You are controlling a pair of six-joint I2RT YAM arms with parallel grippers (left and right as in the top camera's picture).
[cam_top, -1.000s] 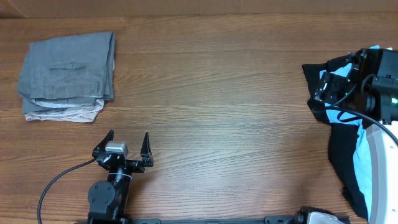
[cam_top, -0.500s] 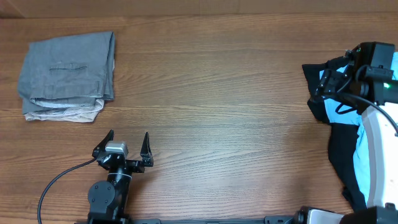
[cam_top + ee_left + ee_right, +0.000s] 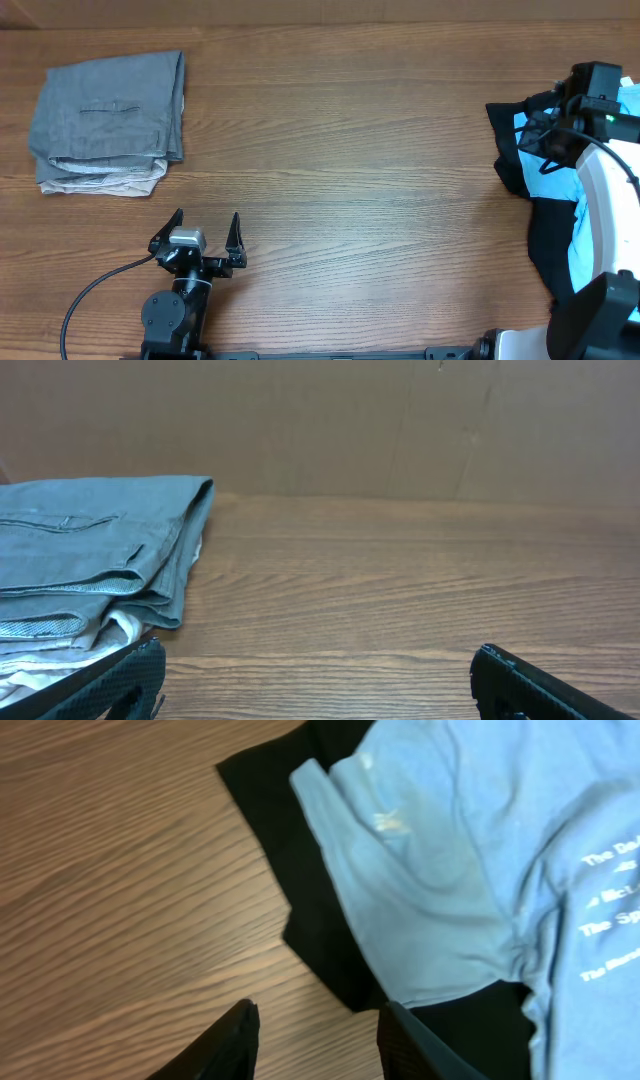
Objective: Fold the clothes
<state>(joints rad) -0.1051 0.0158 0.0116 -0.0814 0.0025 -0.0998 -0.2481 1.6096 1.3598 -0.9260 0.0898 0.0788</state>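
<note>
On the brown wooden table [image 3: 350, 150], the right gripper [image 3: 318, 1030] holds its fingers partly apart and empty, with the light blue lettered cotton T-shirt [image 3: 430, 890] lying on the plain black fabric garment [image 3: 310, 935] just beyond them, so I'd pinch no blue cloth yet, while the left gripper [image 3: 207, 222] gapes wide, far off.

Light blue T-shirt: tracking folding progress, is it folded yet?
Not folded: the light blue T-shirt lies rumpled and loose atop the black garment.

From the left gripper [image 3: 207, 216], open wood of the table [image 3: 350, 150] runs straight ahead; folded grey trousers [image 3: 108, 108] sit ahead to its left. Ahead-right of the right gripper [image 3: 318, 1035], the black garment [image 3: 300, 910] and blue T-shirt [image 3: 430, 870] block; its left is bare.
</note>
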